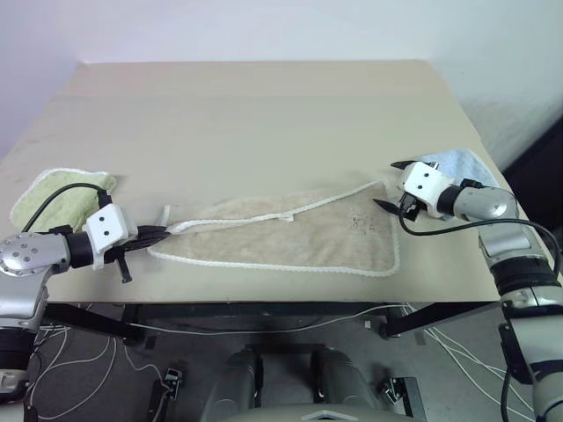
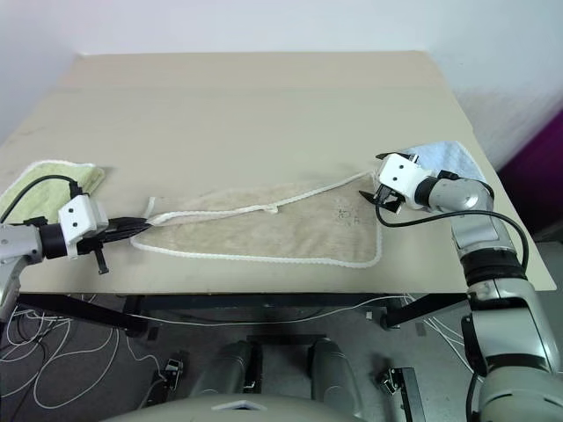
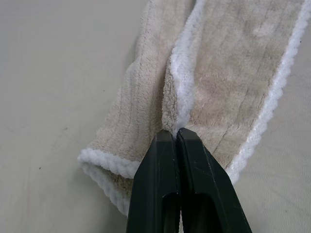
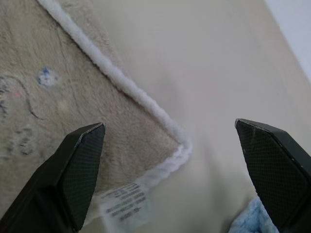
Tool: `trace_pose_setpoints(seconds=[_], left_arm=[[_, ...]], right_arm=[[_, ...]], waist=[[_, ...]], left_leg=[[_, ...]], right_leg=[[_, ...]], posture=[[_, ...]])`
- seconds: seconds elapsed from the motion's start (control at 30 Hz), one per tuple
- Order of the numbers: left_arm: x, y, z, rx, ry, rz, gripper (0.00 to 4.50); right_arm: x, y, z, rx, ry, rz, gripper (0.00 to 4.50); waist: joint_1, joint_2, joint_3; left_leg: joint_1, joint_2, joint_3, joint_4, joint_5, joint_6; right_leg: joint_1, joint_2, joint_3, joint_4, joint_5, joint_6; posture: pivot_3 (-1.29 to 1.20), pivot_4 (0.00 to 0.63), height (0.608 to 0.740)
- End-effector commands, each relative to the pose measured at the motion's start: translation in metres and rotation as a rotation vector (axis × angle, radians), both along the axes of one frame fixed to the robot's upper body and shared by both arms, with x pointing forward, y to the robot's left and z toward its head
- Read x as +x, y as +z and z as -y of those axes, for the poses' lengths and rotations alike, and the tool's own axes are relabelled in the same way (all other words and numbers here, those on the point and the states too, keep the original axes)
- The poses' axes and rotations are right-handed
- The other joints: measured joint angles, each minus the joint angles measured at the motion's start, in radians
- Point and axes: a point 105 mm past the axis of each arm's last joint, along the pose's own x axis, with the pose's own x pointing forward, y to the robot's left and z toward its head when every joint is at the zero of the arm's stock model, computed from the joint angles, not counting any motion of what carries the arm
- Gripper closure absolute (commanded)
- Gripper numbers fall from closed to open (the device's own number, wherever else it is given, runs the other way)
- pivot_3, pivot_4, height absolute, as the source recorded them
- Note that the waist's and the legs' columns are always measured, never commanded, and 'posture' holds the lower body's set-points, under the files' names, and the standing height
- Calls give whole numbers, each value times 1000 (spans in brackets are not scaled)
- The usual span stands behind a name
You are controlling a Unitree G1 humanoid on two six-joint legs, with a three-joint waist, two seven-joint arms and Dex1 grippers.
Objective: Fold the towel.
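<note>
— Where is the towel (image 1: 290, 237), and how much room is around it?

— It lies flat along the near edge of the table (image 1: 264, 105), its white-bordered long side close to that edge. Beyond it the tabletop stretches bare to the far edge. A green cloth (image 1: 54, 193) sits near the table's left edge, a blue cloth (image 1: 457, 165) near the right edge, behind my right wrist.

— And your left gripper (image 1: 164, 232)?

— Pressed tight together on the towel's left end, pinching the doubled white hem; the arm reaches in low from the left, pointing rightward along the table.

— Your right gripper (image 1: 394, 185)?

— Spread wide, gripping nothing. It hangs over the towel's far right corner, one finger (image 4: 80, 165) above the cloth, the other above bare table. A white label (image 4: 124, 201) shows at that corner.

— The room?

— Pale walls; cables on the floor under the table.
</note>
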Motion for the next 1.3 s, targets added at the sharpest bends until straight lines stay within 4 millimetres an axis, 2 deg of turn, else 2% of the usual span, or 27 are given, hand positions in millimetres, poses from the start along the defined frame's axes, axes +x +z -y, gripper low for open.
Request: trace_pose_setpoints(seconds=[0.03, 0.17, 0.4, 0.5, 0.87, 1.17, 1.3], left_arm=[[-2, 7, -4, 12, 17, 47, 4459], [-4, 4, -4, 17, 22, 44, 4459], [-9, 1, -3, 10, 31, 44, 4459], [-11, 0, -5, 11, 38, 43, 4500], [-12, -6, -5, 6, 50, 35, 4500], [-4, -3, -8, -7, 69, 57, 4500], [20, 25, -18, -110, 179, 178, 4500]], right_arm=[[12, 11, -7, -41, 26, 63, 0], [21, 9, -9, -86, 22, 71, 0], [24, -1, -8, -169, 36, 46, 0], [23, -2, -8, -181, 50, 37, 598], [18, -2, -8, -180, 85, 45, 4488], [16, 8, -2, -204, 88, 104, 4488], [18, 29, 0, -215, 94, 157, 4488]], waist=[[-1, 0, 0], [-2, 0, 0], [-1, 1, 0], [-1, 1, 0], [-2, 1, 1], [-1, 1, 1], [3, 2, 1]], left_leg=[[0, 0, 0, 0, 0, 0], [0, 0, 0, -1, 0, 0], [0, 0, 0, 0, 0, 0], [0, 0, 0, 0, 0, 0], [0, 0, 0, 0, 0, 0], [0, 0, 0, 0, 0, 0], [0, 0, 0, 0, 0, 0]], right_leg=[[0, 0, 0, 0, 0, 0], [-1, 0, 0, 0, 0, 0], [-1, 0, 0, 0, 0, 0], [-1, 0, 0, 0, 0, 0], [-1, 0, 0, 0, 0, 0], [-1, 0, 0, 0, 0, 0], [0, 0, 0, 0, 0, 0]], posture=[[0, 150, 740], [0, 150, 740], [0, 150, 740], [0, 150, 740], [0, 150, 740], [0, 150, 740], [0, 150, 740]])
